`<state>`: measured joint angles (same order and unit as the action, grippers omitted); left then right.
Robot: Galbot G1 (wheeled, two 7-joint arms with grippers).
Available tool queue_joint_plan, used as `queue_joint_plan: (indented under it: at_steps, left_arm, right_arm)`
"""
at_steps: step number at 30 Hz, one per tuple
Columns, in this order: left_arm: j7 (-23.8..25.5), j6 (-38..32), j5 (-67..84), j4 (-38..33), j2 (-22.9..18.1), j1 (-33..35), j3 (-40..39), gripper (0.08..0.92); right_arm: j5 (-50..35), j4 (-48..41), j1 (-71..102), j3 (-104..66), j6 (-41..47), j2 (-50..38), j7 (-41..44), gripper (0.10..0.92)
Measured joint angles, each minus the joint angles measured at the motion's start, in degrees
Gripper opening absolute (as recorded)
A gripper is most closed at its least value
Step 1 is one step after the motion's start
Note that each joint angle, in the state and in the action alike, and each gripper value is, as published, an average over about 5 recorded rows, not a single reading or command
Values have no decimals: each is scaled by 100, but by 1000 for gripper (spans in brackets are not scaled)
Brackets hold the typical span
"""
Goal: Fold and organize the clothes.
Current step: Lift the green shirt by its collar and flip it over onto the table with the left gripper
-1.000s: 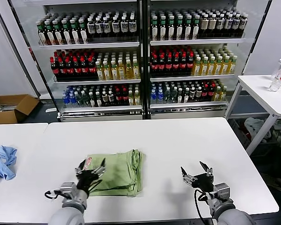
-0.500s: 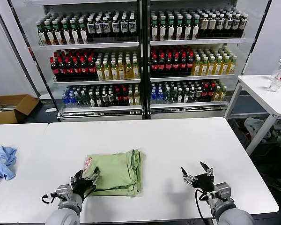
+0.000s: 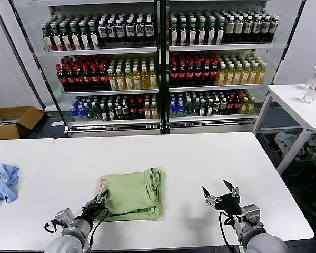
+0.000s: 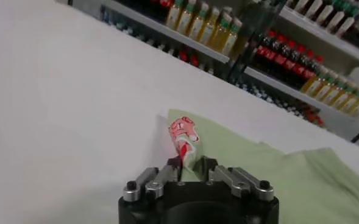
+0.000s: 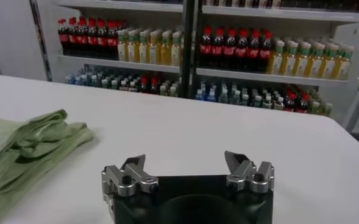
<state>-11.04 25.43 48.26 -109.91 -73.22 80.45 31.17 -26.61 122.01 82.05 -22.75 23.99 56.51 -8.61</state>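
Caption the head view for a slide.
Left gripper pinches the folded green shirt's edge on the white table; right gripper waits open.

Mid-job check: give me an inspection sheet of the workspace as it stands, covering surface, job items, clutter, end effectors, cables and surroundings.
Surface: white table, with a second white table butted against its left.
Job's things: light green shirt folded into a bundle on the near left part, red-pink print at its left corner.
Clutter: light blue cloth on the left table.
Grippers: left end effector shut on the shirt's left edge; right end effector open above bare table, right of the shirt.
Cables: black cable looped at the right wrist.
Surroundings: drink coolers behind; cardboard box on the floor; side table with bottles.
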Motion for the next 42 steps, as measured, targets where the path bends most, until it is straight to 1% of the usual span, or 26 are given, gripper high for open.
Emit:
queue_joint_plan:
  at_steps: [4, 6, 13, 18, 23, 28, 32, 35, 37, 39, 42]
  left_arm:
    - [46, 25, 504, 35, -76, -40, 119, 141]
    - [57, 30, 747, 49, -115, -63, 186, 109]
    - [23, 123, 1501, -20, -217, -58, 537, 102]
    - [-59, 260, 1963, -152, -145, 57, 1059, 102]
    - [-73, 398, 2242, -301, 167, 176, 1856, 102]
    - [-89, 535, 2418, -468, 731, 249, 2721, 102]
    - [-106, 601, 2401, -718, 1141, 302, 3113, 102]
    - [-106, 628, 2169, -963, 1282, 326, 3109, 102]
    - [-113, 638, 1873, -1082, 1301, 308, 2946, 102]
    - [-123, 642, 1494, -1145, 1274, 252, 2655, 102]
    - [-129, 641, 861, -1148, 1189, 101, 1999, 102]
  right_arm:
    - [-14, 31, 14, -20, 1, 1, -7, 823]
    - [-18, 47, 21, -22, -2, -7, -11, 823]
    - [-22, 117, 76, -65, -34, -14, -6, 823]
    - [-69, 119, 37, -44, -59, -51, 2, 823]
    - [-126, 111, -66, 10, -67, -47, 11, 823]
    - [-122, 79, -116, 82, -106, -8, 30, 823]
    - [-89, 91, -116, 128, -138, 16, 55, 823]
    - [-66, 118, -131, 143, -162, 3, 74, 823]
    - [-54, 131, -157, 146, -181, 0, 87, 823]
    - [-44, 140, -190, 142, -195, 17, 96, 823]
    - [-31, 146, -234, 127, -210, 57, 100, 823]
